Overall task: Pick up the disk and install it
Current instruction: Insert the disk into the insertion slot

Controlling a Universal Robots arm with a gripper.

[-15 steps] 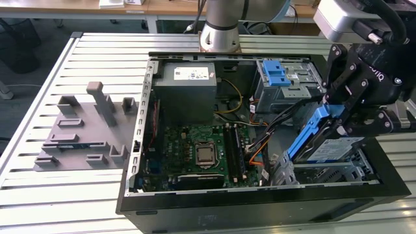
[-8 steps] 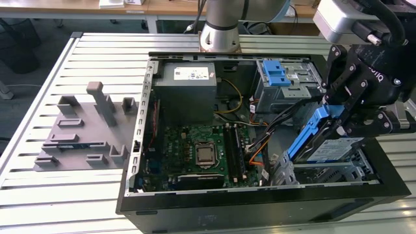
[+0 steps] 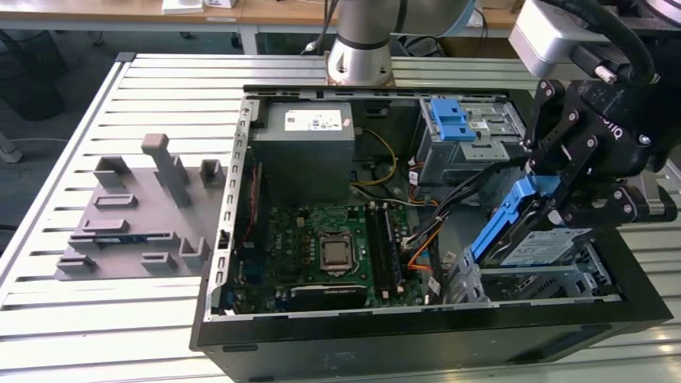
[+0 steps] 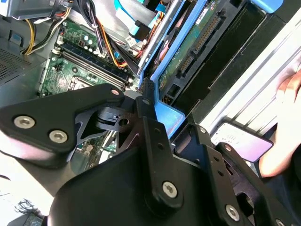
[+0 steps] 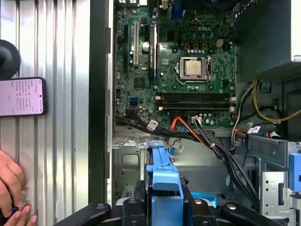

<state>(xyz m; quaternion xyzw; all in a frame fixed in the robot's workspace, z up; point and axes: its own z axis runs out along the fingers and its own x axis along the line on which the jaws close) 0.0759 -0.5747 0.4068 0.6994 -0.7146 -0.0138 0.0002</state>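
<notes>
Exterior view first: an open black desktop computer case (image 3: 426, 339) lies on its side. A green motherboard (image 3: 324, 255) covers its floor, a grey boxy power supply with a white sticker (image 3: 306, 152) fills the far end, and a metal drive cage with two blue tabs (image 3: 460, 128) stands beside that. Bundled black and orange cables (image 3: 420, 239) run from the motherboard toward the bay below the gripper, close to the disk's lower end. A grey plastic fixture with upright pegs (image 3: 139, 215) sits well apart on the exterior view's left.

Everything rests on a slatted aluminium table (image 3: 107, 319), with wooden desks (image 3: 277, 12) behind. In the first wrist view a phone (image 5: 21, 96) lies on the slats near a person's hand (image 5: 11, 188).

The black gripper (image 3: 559, 209) pinches the silver hard disk with blue carrier rails (image 3: 537, 243), its fingers (image 4: 150, 127) pressed against the blue end tab. The disk hangs steeply tilted over the case's bay on the exterior view's right. I cannot tell whether its lower end touches the bay.
</notes>
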